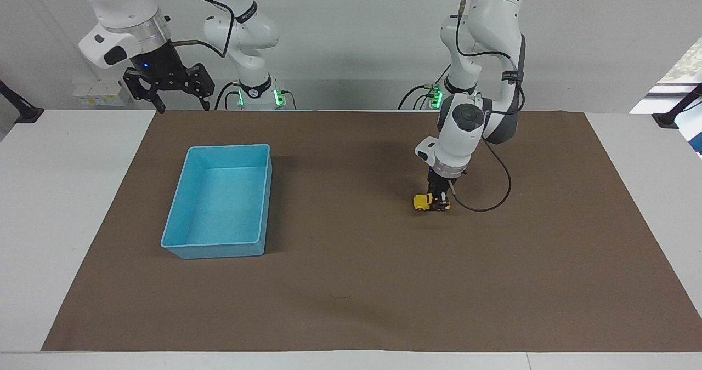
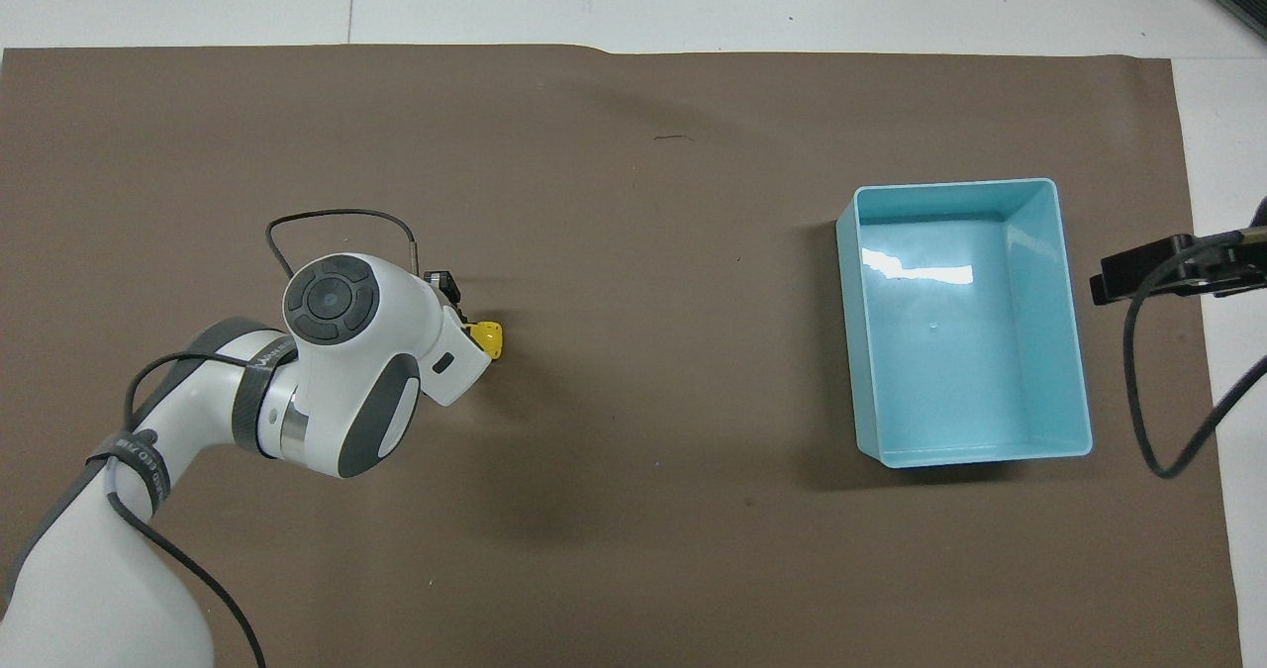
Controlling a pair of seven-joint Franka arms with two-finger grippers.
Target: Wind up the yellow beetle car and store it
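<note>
The yellow beetle car (image 1: 423,201) sits on the brown mat (image 1: 356,282) toward the left arm's end of the table. My left gripper (image 1: 439,199) is down on the mat and shut on the car's rear half. In the overhead view only the car's yellow nose (image 2: 487,336) shows past the left arm's wrist. The empty blue bin (image 1: 189,245) stands toward the right arm's end of the mat. My right gripper (image 1: 181,104) is open and waits raised over the table; in the overhead view part of the right gripper (image 2: 1168,270) shows beside the bin.
The brown mat covers most of the white table (image 1: 66,205). A black cable (image 1: 493,194) loops from the left wrist down beside the car.
</note>
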